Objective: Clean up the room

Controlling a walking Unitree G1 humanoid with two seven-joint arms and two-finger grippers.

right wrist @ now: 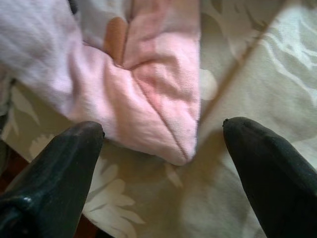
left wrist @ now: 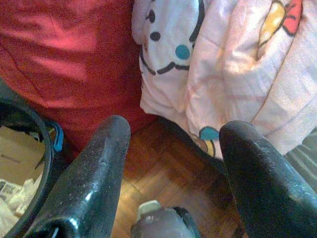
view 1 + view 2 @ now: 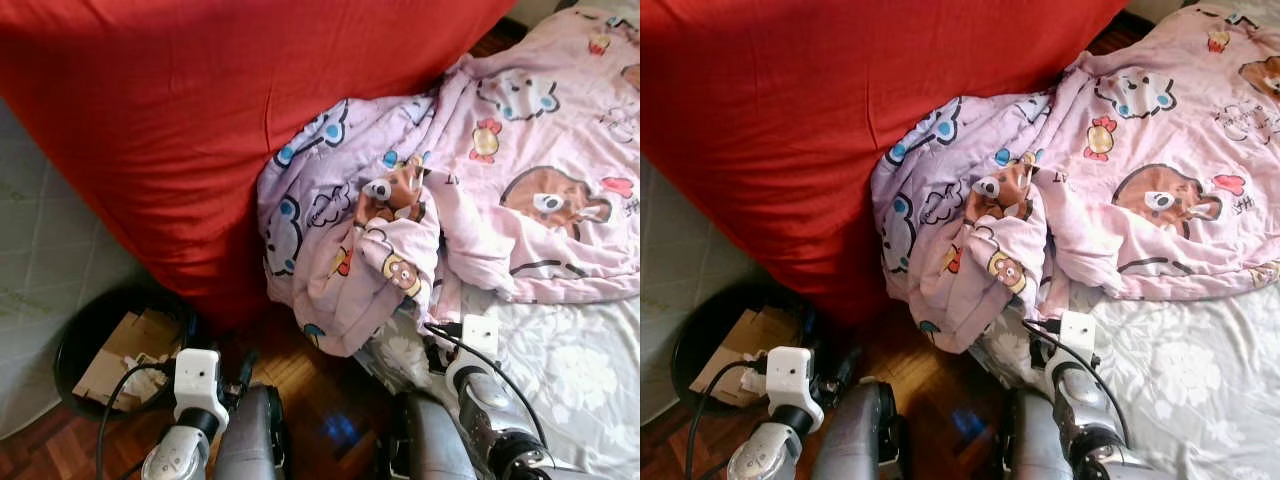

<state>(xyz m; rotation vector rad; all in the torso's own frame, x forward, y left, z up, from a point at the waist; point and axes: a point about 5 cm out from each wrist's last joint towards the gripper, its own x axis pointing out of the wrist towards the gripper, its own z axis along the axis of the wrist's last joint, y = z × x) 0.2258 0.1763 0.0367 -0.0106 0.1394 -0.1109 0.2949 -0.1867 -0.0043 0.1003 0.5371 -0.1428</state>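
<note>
My left gripper (image 2: 171, 148) hangs high above the wooden floor (image 2: 163, 173), its two fingers spread wide with nothing between them — it touches nothing. Just beside it stands a black bin (image 3: 75, 335) with cardboard inside. My right gripper (image 1: 163, 163) is also wide open and holds nothing; it hovers close over the grey flowered bed sheet (image 3: 560, 370), and a folded corner of the pink cartoon blanket (image 3: 470, 190) lies between the fingertips, whether touching I cannot tell. Farther away the blanket is bunched on the bed, one part hanging over the edge — behind it rests a large red cover (image 3: 200, 110)
</note>
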